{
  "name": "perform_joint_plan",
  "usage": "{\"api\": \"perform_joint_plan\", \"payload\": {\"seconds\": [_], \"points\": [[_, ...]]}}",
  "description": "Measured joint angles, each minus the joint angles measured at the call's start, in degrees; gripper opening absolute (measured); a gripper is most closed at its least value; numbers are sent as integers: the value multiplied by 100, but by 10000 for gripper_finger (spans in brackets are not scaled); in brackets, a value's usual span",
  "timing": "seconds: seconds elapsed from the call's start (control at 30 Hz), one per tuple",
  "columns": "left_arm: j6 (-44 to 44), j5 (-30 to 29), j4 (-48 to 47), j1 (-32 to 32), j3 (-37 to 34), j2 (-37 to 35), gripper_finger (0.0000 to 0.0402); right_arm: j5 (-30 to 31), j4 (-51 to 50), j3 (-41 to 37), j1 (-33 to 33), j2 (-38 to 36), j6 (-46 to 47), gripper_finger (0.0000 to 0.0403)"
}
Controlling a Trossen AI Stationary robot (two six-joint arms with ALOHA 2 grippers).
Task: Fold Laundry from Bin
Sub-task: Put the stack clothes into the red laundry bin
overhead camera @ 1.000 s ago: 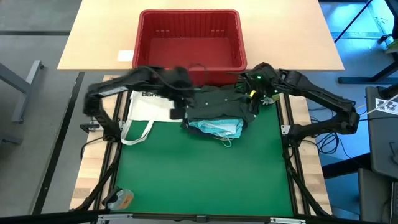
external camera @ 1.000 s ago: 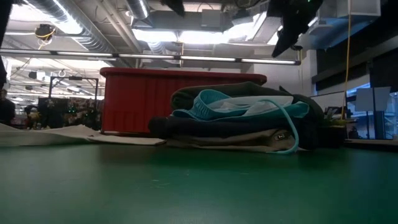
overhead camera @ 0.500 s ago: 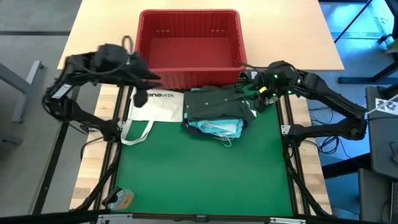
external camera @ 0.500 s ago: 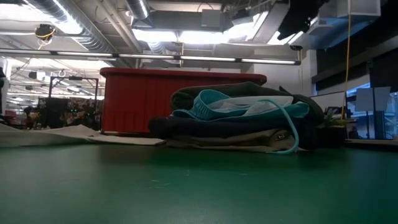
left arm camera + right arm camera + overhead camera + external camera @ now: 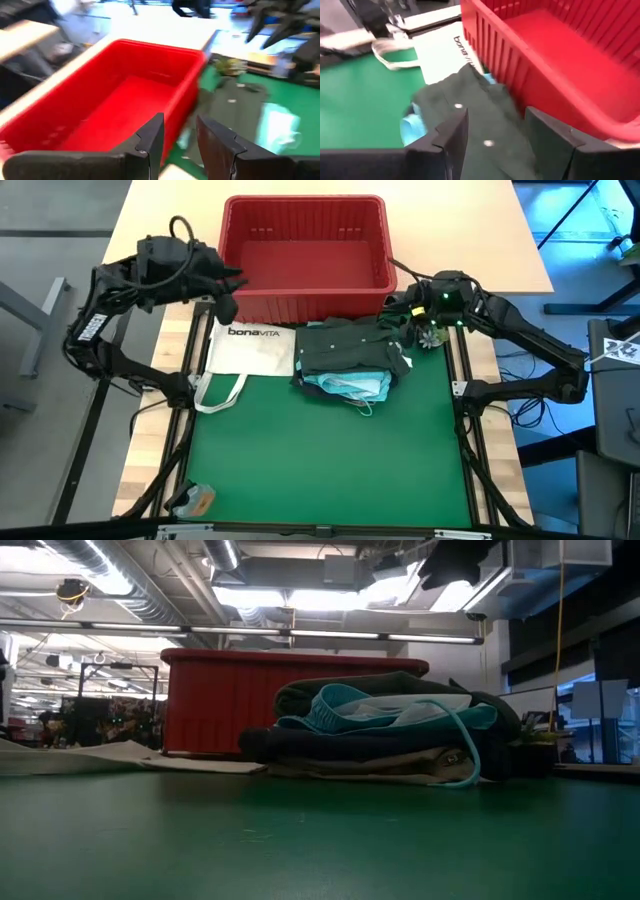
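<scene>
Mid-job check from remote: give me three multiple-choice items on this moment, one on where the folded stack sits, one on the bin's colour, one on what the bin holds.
1. Where is the laundry stack?
A. On the green mat just in front of the bin
B. Inside the bin
C. On top of the tote bag

2. What colour is the bin?
A. Blue
B. Red
C. White

3. What is in the bin now?
A. One garment
B. The tote bag
C. Nothing

Answers:
1. A: the high view shows the stack on the green mat, against the bin's front wall, beside the white tote bag.
2. B: walls and floor are red in every view.
3. C: the high view and both wrist views show a bare red floor.
</scene>
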Motion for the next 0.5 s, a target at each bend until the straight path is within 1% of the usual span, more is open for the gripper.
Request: {"api": "perform_joint_plan", "payload": {"seconds": [0.1,0.2,0.3,0.37,0.5], "points": [[-140,826,5,405,0,73,108,-198,-18,0,222,160,902,195],[-53,1345,-22,630,0,138,108,-147,-28,0,574,332,1057,195],[514,1539,-28,666,0,188,108,80,-25,0,1008,514,1352,195],[746,1543,-13,627,0,233,108,471,-32,-4,1374,593,1869,195],[752,1540,96,490,0,356,108,1278,-26,-4,2264,605,2711,195]]}}
